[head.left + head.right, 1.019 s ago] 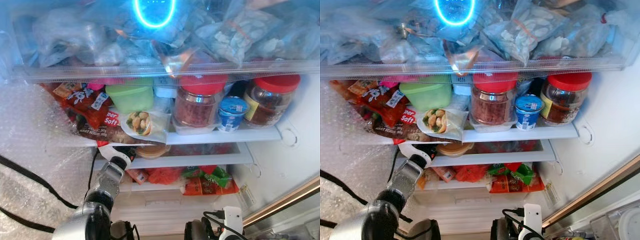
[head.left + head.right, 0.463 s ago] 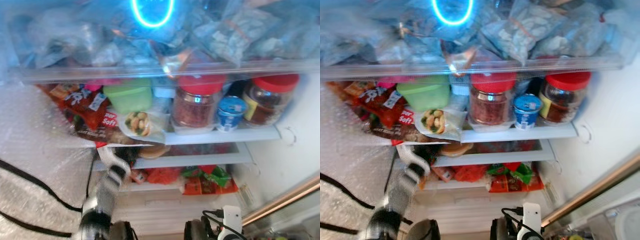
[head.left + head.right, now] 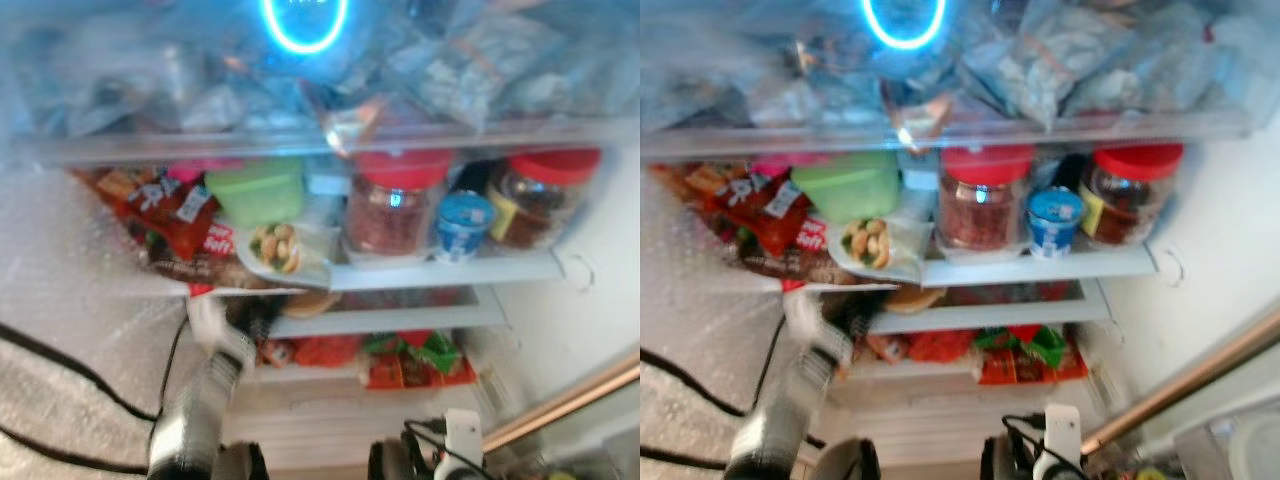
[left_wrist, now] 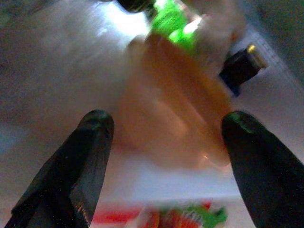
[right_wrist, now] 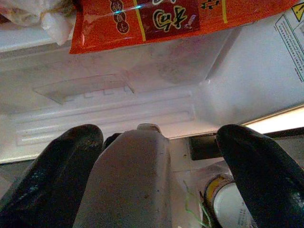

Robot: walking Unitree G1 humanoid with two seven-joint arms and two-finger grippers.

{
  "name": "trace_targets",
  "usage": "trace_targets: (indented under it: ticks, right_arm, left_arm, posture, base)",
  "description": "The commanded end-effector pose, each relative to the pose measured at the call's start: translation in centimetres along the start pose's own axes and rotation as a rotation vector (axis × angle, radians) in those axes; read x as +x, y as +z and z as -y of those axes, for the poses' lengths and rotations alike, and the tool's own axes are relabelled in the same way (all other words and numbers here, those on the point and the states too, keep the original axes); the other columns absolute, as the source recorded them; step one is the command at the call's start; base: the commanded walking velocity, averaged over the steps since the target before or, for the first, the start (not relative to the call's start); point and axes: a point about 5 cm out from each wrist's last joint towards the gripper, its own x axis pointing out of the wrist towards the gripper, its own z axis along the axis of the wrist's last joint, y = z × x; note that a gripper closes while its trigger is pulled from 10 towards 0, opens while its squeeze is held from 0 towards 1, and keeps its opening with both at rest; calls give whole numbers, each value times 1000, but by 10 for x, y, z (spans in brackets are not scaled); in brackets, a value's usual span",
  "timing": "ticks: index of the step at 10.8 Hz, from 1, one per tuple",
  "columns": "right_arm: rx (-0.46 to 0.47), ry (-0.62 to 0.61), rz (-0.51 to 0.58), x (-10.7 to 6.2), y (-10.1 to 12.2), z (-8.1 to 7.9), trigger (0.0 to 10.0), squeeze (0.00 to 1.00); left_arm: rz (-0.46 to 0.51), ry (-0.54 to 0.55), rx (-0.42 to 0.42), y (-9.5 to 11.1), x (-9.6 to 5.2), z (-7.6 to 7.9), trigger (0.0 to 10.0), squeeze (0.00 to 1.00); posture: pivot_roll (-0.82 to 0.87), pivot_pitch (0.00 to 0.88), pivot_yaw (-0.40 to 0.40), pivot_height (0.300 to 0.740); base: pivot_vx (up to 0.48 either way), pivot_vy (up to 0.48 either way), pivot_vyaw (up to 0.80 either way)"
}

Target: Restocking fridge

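left gripper: fingers spread wide, nothing between them; raised at the fridge's middle shelf, left side, blurred in head views
orange tub: just ahead of the left gripper on the middle shelf, contact unclear
red snack bags: upper shelf, far left
green container: upper shelf, beside the bags
red-lid jars: upper shelf, centre and right, blue yogurt cup between them
right gripper: low by the fridge bottom, fingers apart with a grey part of the robot showing between them, touching unclear
orange packet: lowest shelf, above the right gripper

Home kitchen, stocked fridge shelves, jars
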Motion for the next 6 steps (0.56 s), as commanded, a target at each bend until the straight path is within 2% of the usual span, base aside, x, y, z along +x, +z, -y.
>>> trace_targets:
  ticks: [1, 4, 6]
  right_arm:
    - [1, -10, -42, -3, -11, 0, 10000, 0]
    - [1, -8, -43, -3, -11, 0, 10000, 0]
    - [-1, -11, -48, -4, -12, 2, 10000, 0]
  left_arm:
    - [-11, -15, 57, 5, 1, 6, 10000, 0]
    - [-26, -3, 142, 7, -10, 8, 10000, 0]
    - [-2, -19, 170, 14, -6, 13, 10000, 0]
  posture:
    - [-140, 60, 3, 640]
    - [-137, 55, 3, 640]
    - [-139, 51, 3, 640]
  base:
    - [0, 0, 0]
    - [0, 0, 0]
    - [0, 0, 0]
